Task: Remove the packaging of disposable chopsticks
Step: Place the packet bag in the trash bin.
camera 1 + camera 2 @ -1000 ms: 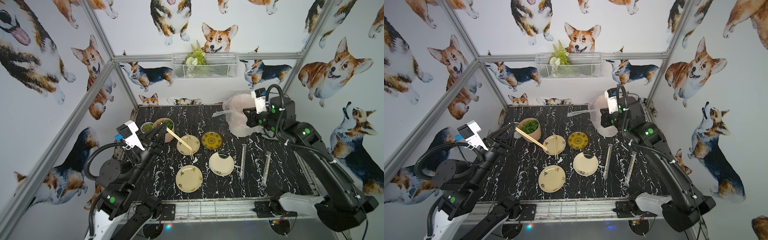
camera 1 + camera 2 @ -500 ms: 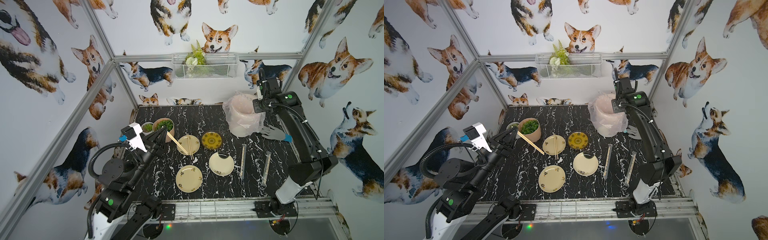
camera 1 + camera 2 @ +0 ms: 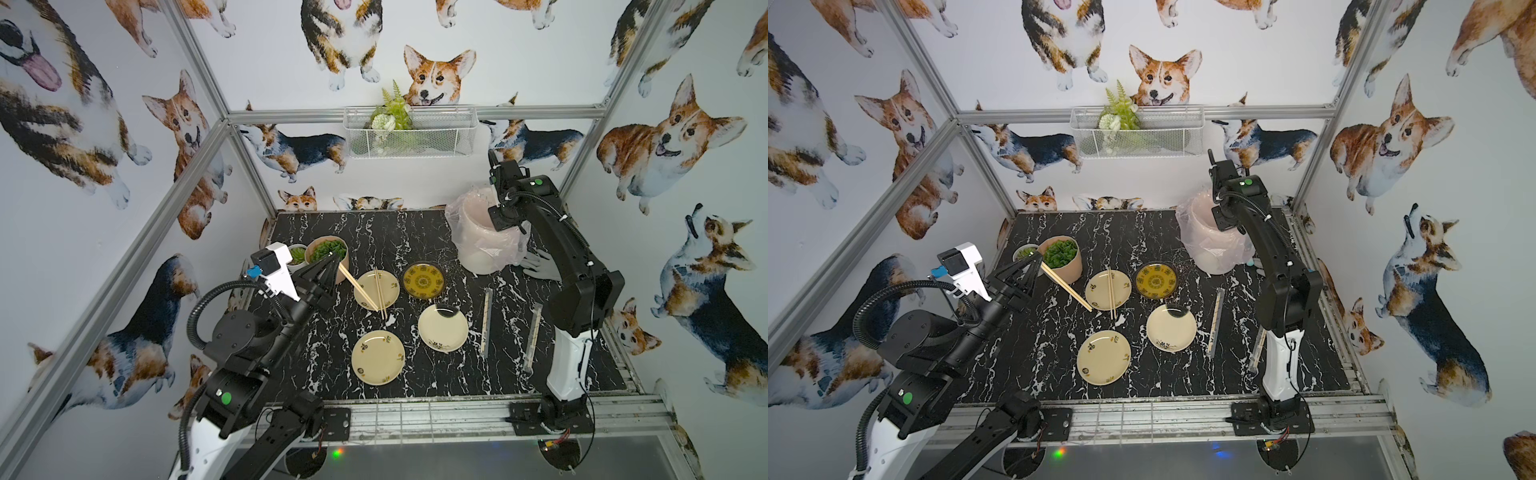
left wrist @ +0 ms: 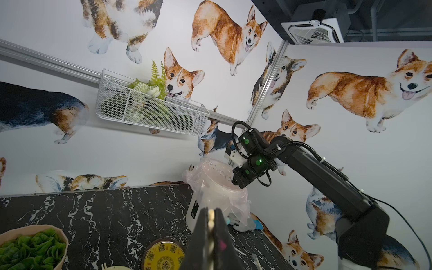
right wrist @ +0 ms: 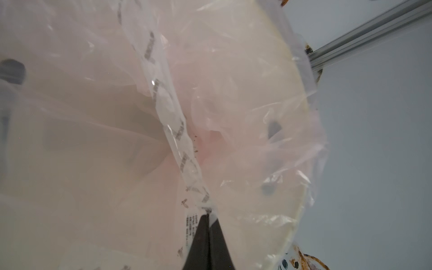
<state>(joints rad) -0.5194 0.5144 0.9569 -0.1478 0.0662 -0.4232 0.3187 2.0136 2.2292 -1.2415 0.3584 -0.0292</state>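
Corgi walls: arm [image 3: 552, 232] arched over the bin [image 3: 478, 253], your right hand [image 5: 208, 214] pinches packaging [image 5: 168, 109], apparently hanging lengthwise; left hand [image 4: 211, 210] clamps slanting chopsticks [image 3: 357, 286].

Four plates: three pale plates [image 3: 390, 284] [image 3: 443, 327] [image 3: 377, 357] and one yellow plate [image 3: 423, 280].

Two pairs of bare chopsticks: one pair [image 3: 357, 286] is pinched in the left gripper [image 4: 211, 211], and one pair [image 3: 378, 291] lies well apart from any fingers.

Two wrapped pairs [image 3: 486, 322] [image 3: 533, 336] lie far from the fingers.

One empty sleeve [image 5: 173, 126] is pinched in the right gripper [image 5: 208, 217].

Two pots of leaves [image 3: 328, 251] [image 3: 297, 253], one bin [image 3: 482, 245], one wire basket [image 3: 409, 133], one glove [image 3: 540, 268].
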